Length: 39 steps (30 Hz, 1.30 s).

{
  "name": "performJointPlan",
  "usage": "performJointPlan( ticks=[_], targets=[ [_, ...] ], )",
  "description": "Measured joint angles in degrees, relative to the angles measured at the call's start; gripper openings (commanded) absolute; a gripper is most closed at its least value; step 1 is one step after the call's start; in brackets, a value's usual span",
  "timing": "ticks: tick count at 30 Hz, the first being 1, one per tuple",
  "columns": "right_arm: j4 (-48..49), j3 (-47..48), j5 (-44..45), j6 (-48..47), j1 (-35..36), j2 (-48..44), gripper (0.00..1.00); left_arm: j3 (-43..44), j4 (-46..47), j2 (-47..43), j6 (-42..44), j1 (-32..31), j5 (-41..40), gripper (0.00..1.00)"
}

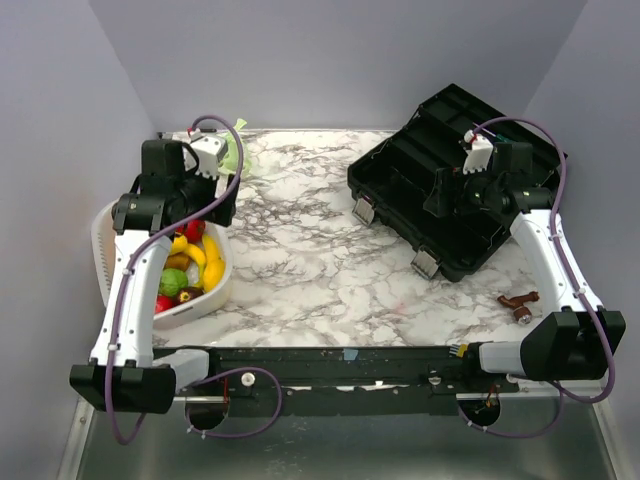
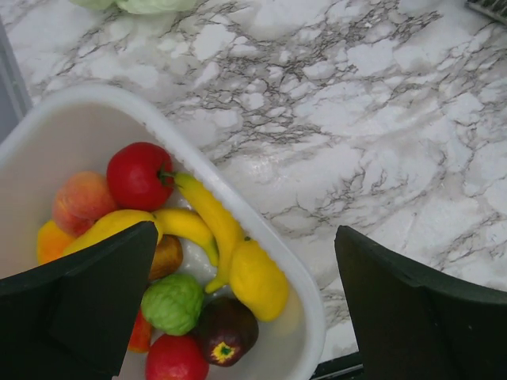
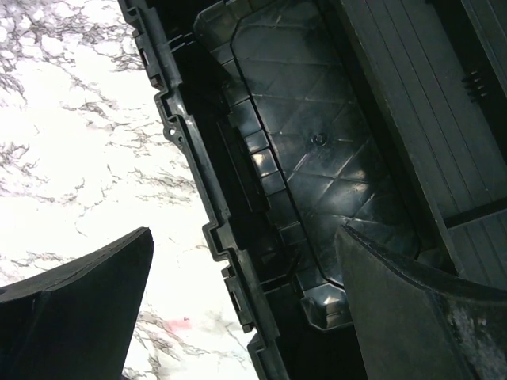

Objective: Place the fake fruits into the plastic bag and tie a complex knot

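No text, label, brand, number or sign is legible in any view. The black case point(image 1: 400, 170) shows only moulded ribs and a diamond pattern. The white basket point(image 2: 285, 261) has plain walls. The fake fruits point(image 2: 210, 218) have plain, glossy skins. The table point(image 1: 320, 260) bears only marble veining.

Two red apples point(image 2: 141, 176), one green fruit point(image 2: 173, 303), one basket point(image 2: 55, 150), one toolbox point(image 1: 400, 175) (open).

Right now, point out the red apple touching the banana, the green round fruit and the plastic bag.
red apple point(image 2: 140, 176), left wrist view, its middle.
green round fruit point(image 2: 173, 303), left wrist view, its top.
plastic bag point(image 1: 233, 155), top external view, exposed crumpled part.
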Motion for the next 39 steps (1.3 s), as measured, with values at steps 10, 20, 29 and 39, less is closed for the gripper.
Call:
performJointPlan(
  ticks=[10, 20, 29, 39],
  targets=[
    [0.09, -0.26, -1.44, 0.00, 0.00, 0.02, 1.00, 34.95, -3.61, 26.88, 11.23, -0.09, -4.81, 0.98],
    [0.24, -3.30, -3.10, -0.07, 0.00, 0.24, 1.00, 47.65, -1.27, 48.87, 21.24, -0.09, -9.66, 0.98],
    [0.61, -4.76, -3.32, -0.22, 0.00, 1.22, 1.00, 48.28, 5.79, 60.04, 24.55, -0.17, -11.54, 0.98],
    [0.94, -4.87, -4.31, -0.15, 0.00, 2.60, 1.00, 49.27, 19.32, 69.64, 30.91, -0.83, -16.70, 0.90]
  ],
)
